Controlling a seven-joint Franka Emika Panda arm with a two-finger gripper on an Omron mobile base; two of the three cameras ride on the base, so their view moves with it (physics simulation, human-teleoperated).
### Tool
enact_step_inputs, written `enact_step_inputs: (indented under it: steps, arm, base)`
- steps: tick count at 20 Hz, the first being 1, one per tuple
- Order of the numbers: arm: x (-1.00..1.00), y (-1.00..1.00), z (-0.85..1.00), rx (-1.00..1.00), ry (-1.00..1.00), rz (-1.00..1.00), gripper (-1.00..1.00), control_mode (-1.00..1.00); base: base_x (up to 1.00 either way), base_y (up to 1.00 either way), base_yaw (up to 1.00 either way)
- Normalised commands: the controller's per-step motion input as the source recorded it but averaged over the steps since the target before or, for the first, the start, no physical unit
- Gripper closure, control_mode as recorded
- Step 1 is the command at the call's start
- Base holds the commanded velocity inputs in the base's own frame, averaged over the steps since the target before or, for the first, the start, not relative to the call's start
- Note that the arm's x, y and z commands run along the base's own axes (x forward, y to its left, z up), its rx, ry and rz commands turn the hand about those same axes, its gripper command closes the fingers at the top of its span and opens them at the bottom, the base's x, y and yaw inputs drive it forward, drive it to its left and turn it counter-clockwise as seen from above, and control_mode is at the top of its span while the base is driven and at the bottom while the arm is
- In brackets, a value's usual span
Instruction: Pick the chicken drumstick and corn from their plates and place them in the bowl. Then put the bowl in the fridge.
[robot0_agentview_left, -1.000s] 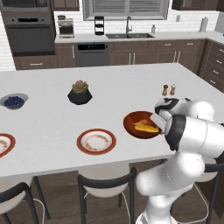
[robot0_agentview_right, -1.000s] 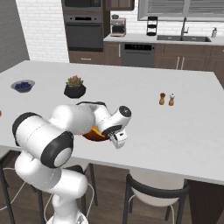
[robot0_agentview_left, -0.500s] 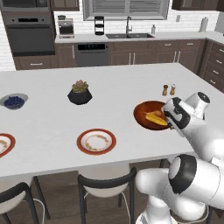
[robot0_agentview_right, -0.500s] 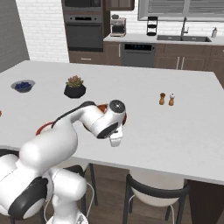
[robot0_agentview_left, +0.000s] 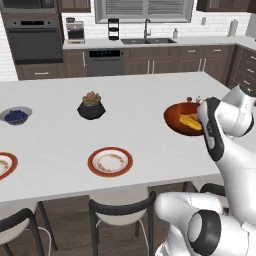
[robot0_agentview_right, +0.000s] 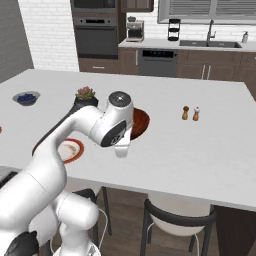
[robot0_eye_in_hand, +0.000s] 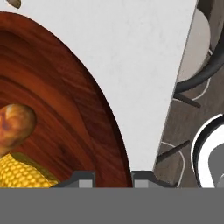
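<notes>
The reddish-brown bowl (robot0_agentview_left: 176, 116) sits over the right part of the island, with the yellow corn (robot0_agentview_left: 189, 121) inside it. In the hand view the bowl (robot0_eye_in_hand: 65, 109) holds the golden-brown chicken drumstick (robot0_eye_in_hand: 15, 122) and the corn (robot0_eye_in_hand: 22, 173) side by side. My gripper (robot0_eye_in_hand: 113, 179) points down with the bowl's near rim between its fingertips, shut on that rim. From the right base camera, my arm covers most of the bowl (robot0_agentview_right: 142, 122) and the gripper (robot0_agentview_right: 123, 149) is at its near edge. Both red-rimmed plates (robot0_agentview_left: 110, 161) (robot0_agentview_left: 3, 165) hold no food.
A black plant pot (robot0_agentview_left: 91, 106) and a blue-grey bowl of blueberries (robot0_agentview_left: 16, 115) stand further left on the island. Two small shakers (robot0_agentview_right: 190, 113) stand to the right of the bowl. The counter's near edge (robot0_eye_in_hand: 168, 109) with stools below lies close to the gripper.
The gripper has carried the bowl, with the corn and drumstick in it, to the right and further from the plates. The plates, the pot and the camera stayed put.
</notes>
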Motion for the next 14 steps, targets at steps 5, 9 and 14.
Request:
enact_step_inputs:
  steps: [5, 9, 14]
  arm:
    - [-0.61, 0.02, 0.80, -0.01, -0.20, -0.09, 1.00, -1.00]
    - [-0.47, 0.15, 1.00, -0.10, 0.01, -0.08, 1.00, -1.00]
    - [-0.75, 0.04, 0.61, 0.03, -0.03, -0.02, 1.00, -1.00]
  base:
    - [0.00, 0.00, 0.00]
    - [0.00, 0.00, 0.00]
    - [0.00, 0.00, 0.00]
